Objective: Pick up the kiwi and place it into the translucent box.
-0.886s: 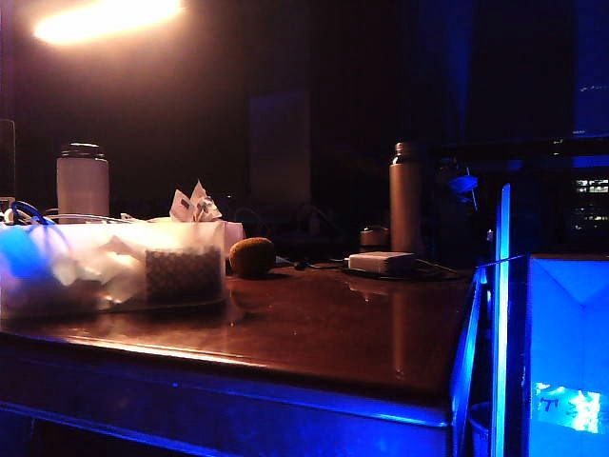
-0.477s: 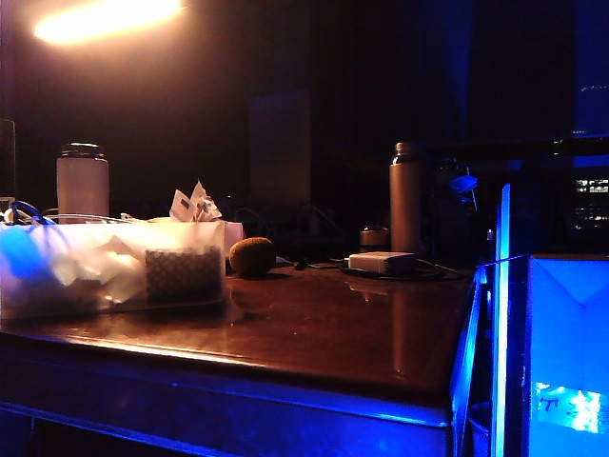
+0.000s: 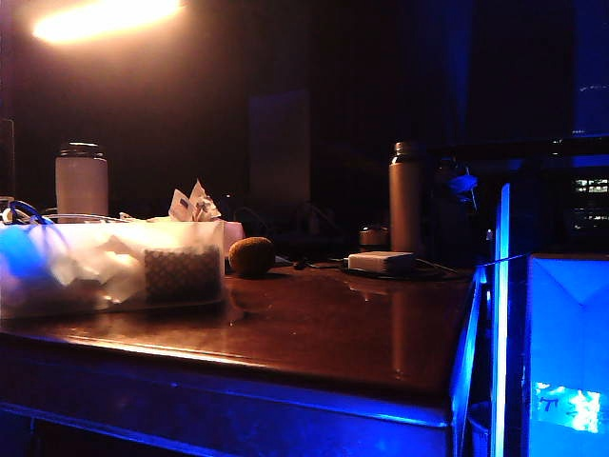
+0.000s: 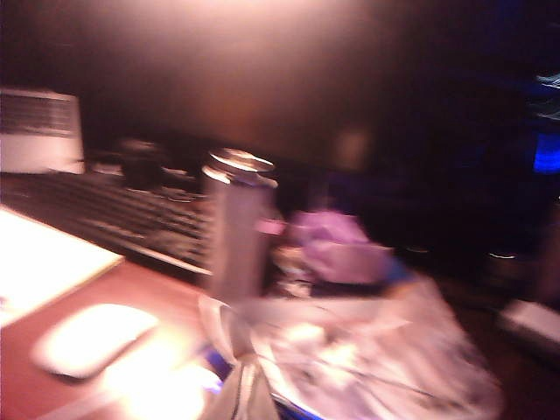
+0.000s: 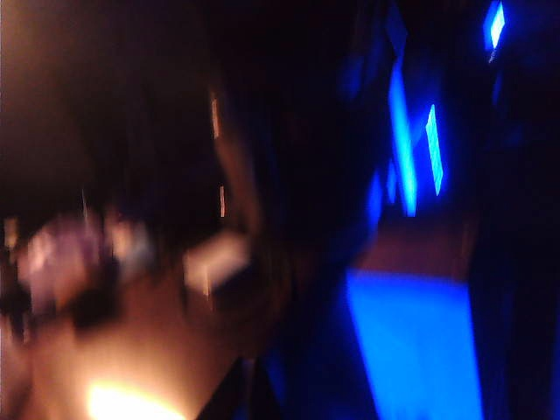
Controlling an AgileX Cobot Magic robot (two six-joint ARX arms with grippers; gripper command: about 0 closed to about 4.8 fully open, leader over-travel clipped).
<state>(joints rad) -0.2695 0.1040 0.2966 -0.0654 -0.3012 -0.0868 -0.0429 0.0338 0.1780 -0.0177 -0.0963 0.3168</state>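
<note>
Robot body: wrist-view detail only, heavily blurred

The left gripper (image 4: 247,394) is showing as a pale, whitish tapering form close to the lens, washed out by warm glare; its jaw state is not resolving, and no screws, cables or markings are reading through the blur. The right gripper (image 5: 249,394) is appearing as a dark, near-black wedge close to its own lens, with its jaws closed together and its edges smearing into shadow. Both arms are lying outside the exterior view.
</note>
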